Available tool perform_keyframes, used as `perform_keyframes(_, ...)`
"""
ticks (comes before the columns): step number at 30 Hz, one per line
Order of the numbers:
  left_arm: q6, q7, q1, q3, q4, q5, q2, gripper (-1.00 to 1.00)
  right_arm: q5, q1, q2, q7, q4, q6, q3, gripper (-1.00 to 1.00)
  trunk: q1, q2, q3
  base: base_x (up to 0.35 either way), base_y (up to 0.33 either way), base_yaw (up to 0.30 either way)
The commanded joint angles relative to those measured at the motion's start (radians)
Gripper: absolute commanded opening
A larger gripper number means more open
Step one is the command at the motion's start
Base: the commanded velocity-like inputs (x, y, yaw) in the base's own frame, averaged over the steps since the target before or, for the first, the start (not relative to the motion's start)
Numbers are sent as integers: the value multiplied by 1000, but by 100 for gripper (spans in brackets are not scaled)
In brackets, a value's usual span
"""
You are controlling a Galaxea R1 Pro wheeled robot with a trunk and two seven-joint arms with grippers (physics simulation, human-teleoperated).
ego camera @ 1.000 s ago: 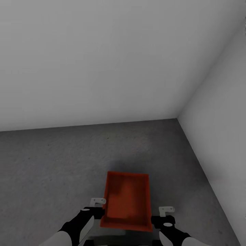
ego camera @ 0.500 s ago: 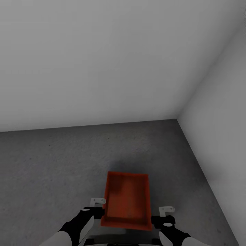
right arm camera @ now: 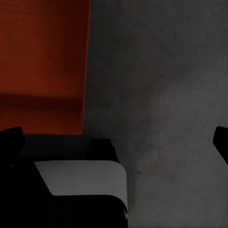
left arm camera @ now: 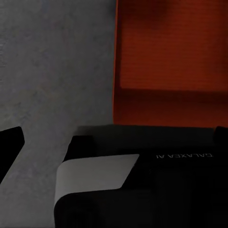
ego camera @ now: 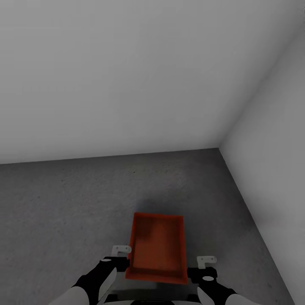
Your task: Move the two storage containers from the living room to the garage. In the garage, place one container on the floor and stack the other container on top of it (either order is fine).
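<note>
One orange-red storage container [ego camera: 156,249] lies open-top on the dark grey concrete floor [ego camera: 67,212] of the garage, close in front of me near a wall corner. Its ribbed side shows in the left wrist view [left arm camera: 171,61] and in the right wrist view [right arm camera: 42,61]. My left gripper [ego camera: 120,256] hovers at its near left corner and my right gripper [ego camera: 207,266] stands off its near right corner. Both are open, with the black fingertips [left arm camera: 9,142] [right arm camera: 10,138] spread wide and nothing between them. The other container is out of view.
Plain white-grey walls [ego camera: 127,76] meet in a corner [ego camera: 220,146] ahead on the right. My own dark base with a white panel [left arm camera: 95,173] [right arm camera: 78,178] sits just this side of the container. Bare concrete stretches to the left.
The container's near edge has drawn in a little and it looks slightly smaller. Both grippers hold the same places.
</note>
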Motion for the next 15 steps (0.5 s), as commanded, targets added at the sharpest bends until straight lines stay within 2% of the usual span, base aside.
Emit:
perform_keyframes(1,5,8,0,-8,-2,10,1,100,-11,0,0,-4,0,-4,8,100,-4,7,3,0,0,0)
perform_keyframes(15,5,8,0,-8,-1,11,0,100,-11,-1,0,-4,0,-4,8,100,-57,105,46,0,0,0)
